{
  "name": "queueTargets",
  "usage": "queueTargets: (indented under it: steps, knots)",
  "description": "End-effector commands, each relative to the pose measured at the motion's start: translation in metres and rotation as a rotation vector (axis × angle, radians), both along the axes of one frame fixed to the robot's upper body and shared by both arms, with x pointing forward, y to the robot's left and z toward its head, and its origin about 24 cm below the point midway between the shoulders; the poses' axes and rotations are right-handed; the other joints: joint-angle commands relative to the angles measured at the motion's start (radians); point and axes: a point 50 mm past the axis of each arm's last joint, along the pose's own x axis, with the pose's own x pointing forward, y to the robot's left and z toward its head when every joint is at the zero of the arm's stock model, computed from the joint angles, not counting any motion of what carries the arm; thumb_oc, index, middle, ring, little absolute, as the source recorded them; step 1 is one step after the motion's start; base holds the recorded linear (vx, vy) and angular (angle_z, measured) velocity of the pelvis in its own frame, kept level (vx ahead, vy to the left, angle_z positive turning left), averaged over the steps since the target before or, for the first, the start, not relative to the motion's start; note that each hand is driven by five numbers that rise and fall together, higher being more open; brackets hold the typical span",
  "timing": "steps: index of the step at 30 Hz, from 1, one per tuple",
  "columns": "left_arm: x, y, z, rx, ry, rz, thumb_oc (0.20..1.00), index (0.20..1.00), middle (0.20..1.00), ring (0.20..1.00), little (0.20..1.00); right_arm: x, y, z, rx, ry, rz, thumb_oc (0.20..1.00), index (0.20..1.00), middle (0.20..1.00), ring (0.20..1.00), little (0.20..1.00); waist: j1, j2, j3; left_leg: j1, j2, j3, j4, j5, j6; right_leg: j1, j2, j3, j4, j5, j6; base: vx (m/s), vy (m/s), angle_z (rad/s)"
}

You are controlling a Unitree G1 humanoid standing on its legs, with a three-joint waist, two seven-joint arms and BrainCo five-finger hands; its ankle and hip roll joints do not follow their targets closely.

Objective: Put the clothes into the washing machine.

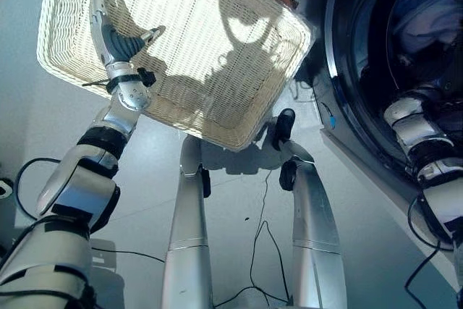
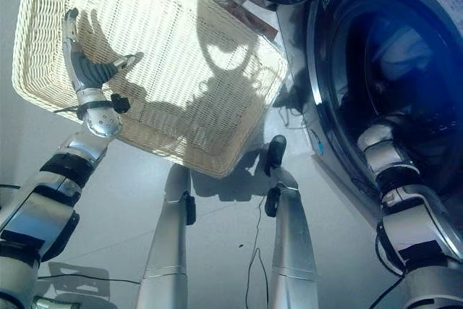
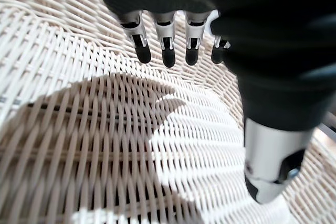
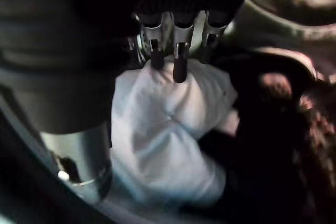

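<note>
Your right hand (image 4: 173, 40) is inside the drum of the washing machine (image 1: 340, 56), its fingers (image 4: 179, 69) hanging fairly straight over a white garment (image 4: 163, 135) and not curled round it; the tips sit at the cloth's upper edge, though you cannot tell whether they press on it. That white piece lies in the drum against darker clothes (image 4: 273, 129), so the load looks to be already in. From the head views, the forearm passes through the door opening with the hand hidden in the dark of the drum.

To finish this step well, keep the fingers relaxed and push the white garment further back, away from the door rim, so nothing trails over the seal. Draw the arm out along the line it went in, and watch that no cloth snags on the fingertips.

Your left hand (image 1: 108, 34) hovers open over the wicker basket (image 1: 72, 63), fingers straight, thumb apart. The basket's woven floor looks bare, so probably nothing is left to fetch. Hold that hand off the weave.
</note>
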Motion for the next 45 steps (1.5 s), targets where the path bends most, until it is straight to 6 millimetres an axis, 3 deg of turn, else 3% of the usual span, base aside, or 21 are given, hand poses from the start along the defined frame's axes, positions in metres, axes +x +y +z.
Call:
queueTargets:
  steps: [1, 4, 8, 17, 23, 28, 31, 34, 35, 41, 45]
  knots:
    - [-0.002, -0.004, -0.016, -0.079, -0.008, -0.052, 1.000, 1.000, 1.000, 1.000, 1.000, -0.005, 0.001, -0.025, -0.028, 0.088, 0.085, 1.000, 1.000, 1.000, 1.000, 1.000, -0.019, 0.007, -0.011, 0.080, -0.087, 0.081, 0.158, -0.206, 0.097, 0.147, 0.106, -0.003, -0.263, 0.182, 0.053, -0.07, 0.032, -0.05]
    - [-0.003, -0.008, -0.042, -0.104, 0.065, -0.091, 1.000, 1.000, 1.000, 1.000, 1.000, -0.007, 0.017, -0.056, -0.070, 0.196, 0.181, 1.000, 1.000, 1.000, 1.000, 1.000, -0.017, 0.012, -0.011, 0.166, -0.085, 0.095, 0.144, -0.203, 0.101, 0.224, 0.095, -0.003, -0.275, 0.183, 0.052, -0.06, 0.040, -0.02]
    - [-0.006, -0.014, -0.069, -0.110, 0.139, -0.136, 1.000, 1.000, 1.000, 1.000, 1.000, -0.005, 0.041, -0.076, -0.138, 0.298, 0.281, 1.000, 1.000, 1.000, 1.000, 1.000, -0.009, 0.015, -0.011, 0.267, -0.087, 0.107, 0.111, -0.199, 0.100, 0.319, 0.081, -0.009, -0.298, 0.181, 0.052, -0.06, 0.036, -0.14]
    - [-0.012, -0.023, -0.103, -0.121, 0.247, -0.187, 1.000, 1.000, 1.000, 1.000, 1.000, -0.007, 0.076, -0.095, -0.248, 0.413, 0.449, 1.000, 1.000, 1.000, 1.000, 1.000, 0.005, 0.006, -0.011, 0.410, -0.085, 0.103, 0.069, -0.199, 0.099, 0.460, 0.064, -0.014, -0.337, 0.173, 0.054, -0.03, 0.025, 0.00]
    - [-0.025, -0.018, -0.139, -0.138, 0.388, -0.189, 1.000, 1.000, 1.000, 1.000, 1.000, -0.024, 0.093, -0.127, -0.279, 0.538, 0.609, 1.000, 1.000, 1.000, 1.000, 1.000, 0.016, -0.014, -0.011, 0.544, -0.080, 0.099, 0.024, -0.202, 0.095, 0.598, 0.056, -0.020, -0.379, 0.166, 0.063, -0.01, -0.012, 0.03]
    - [-0.053, -0.007, -0.195, -0.156, 0.603, -0.208, 1.000, 1.000, 1.000, 1.000, 1.000, -0.058, 0.082, -0.177, -0.188, 0.754, 0.729, 1.000, 1.000, 1.000, 1.000, 1.000, 0.035, -0.021, -0.020, 0.720, -0.075, 0.093, -0.043, -0.200, 0.090, 0.779, 0.035, -0.026, -0.436, 0.162, 0.077, 0.04, -0.046, 0.01]
    - [-0.081, -0.006, -0.240, -0.190, 0.793, -0.245, 1.000, 1.000, 1.000, 1.000, 1.000, -0.092, 0.072, -0.223, 0.081, 0.947, 0.765, 1.000, 1.000, 1.000, 1.000, 1.000, 0.045, -0.017, -0.082, 0.799, -0.067, 0.096, -0.097, -0.194, 0.084, 0.868, 0.021, -0.035, -0.478, 0.158, 0.085, 0.11, -0.036, 0.03]
    - [-0.124, -0.005, -0.290, -0.235, 1.029, -0.269, 1.000, 1.000, 1.000, 1.000, 1.000, -0.140, 0.058, -0.275, 0.438, 1.150, 0.719, 1.000, 1.000, 1.000, 1.000, 1.000, 0.047, -0.016, -0.166, 0.902, -0.058, 0.098, -0.160, -0.186, 0.077, 0.988, 0.018, -0.045, -0.543, 0.161, 0.087, 0.21, -0.057, 0.09]
    - [-0.149, -0.003, -0.313, -0.277, 1.163, -0.276, 1.000, 1.000, 1.000, 1.000, 1.000, -0.167, 0.052, -0.299, 0.582, 1.273, 0.671, 1.000, 1.000, 1.000, 1.000, 1.000, 0.047, -0.013, -0.211, 0.948, -0.050, 0.104, -0.181, -0.180, 0.075, 1.039, 0.018, -0.052, -0.562, 0.163, 0.085, 0.28, -0.054, 0.02]
    - [-0.216, -0.006, -0.361, -0.361, 1.474, -0.296, 1.000, 1.000, 1.000, 1.000, 1.000, -0.237, 0.040, -0.339, 0.963, 1.403, 0.375, 1.000, 1.000, 1.000, 1.000, 1.000, 0.047, 0.012, -0.355, 1.072, -0.034, 0.121, -0.237, -0.178, 0.071, 1.174, 0.022, -0.059, -0.613, 0.159, 0.083, 0.27, -0.003, 0.06]
    - [-0.239, -0.007, -0.372, -0.404, 1.561, -0.293, 1.000, 1.000, 1.000, 1.000, 1.000, -0.262, 0.040, -0.348, 1.077, 1.455, 0.259, 1.000, 1.000, 1.000, 1.000, 1.000, 0.051, 0.020, -0.399, 1.112, -0.031, 0.126, -0.248, -0.190, 0.071, 1.221, 0.022, -0.059, -0.634, 0.150, 0.080, 0.14, 0.018, 0.02]
